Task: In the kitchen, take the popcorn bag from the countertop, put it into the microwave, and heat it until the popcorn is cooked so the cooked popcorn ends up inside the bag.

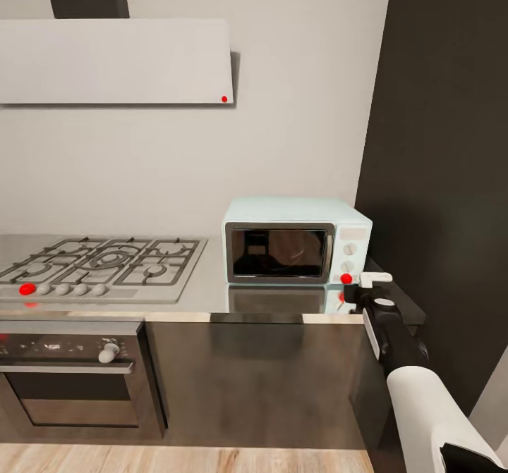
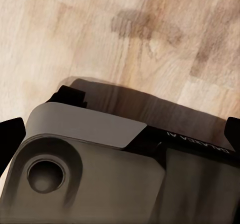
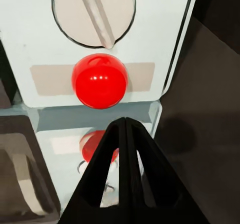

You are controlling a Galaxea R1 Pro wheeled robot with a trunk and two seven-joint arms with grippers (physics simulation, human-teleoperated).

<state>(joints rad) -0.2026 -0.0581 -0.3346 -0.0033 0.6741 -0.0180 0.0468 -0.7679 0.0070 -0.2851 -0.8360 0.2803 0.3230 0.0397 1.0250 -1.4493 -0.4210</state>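
While one boxy mint-blue microwave (image 1: 297,240) is sitting on the glossy grey desk (image 1: 204,290) with its dark glass door closed, the right gripper (image 3: 125,126) is hovering just before its round red indicator light (image 3: 99,80), jaws pressed together into one black wedge. Two white ridged knobs (image 1: 349,240) are showing above the light. Beside the microwave, a steel gas hob (image 1: 99,265) is carrying four pale dials.

A pale wall (image 1: 282,127) carries a white range hood (image 1: 113,60) above a steel gas hob (image 1: 106,261). Beneath sits a built-in oven (image 1: 70,374) beside dark cabinets (image 1: 254,381); light wood floor (image 1: 183,460), tall dark unit (image 1: 444,177) rightward.
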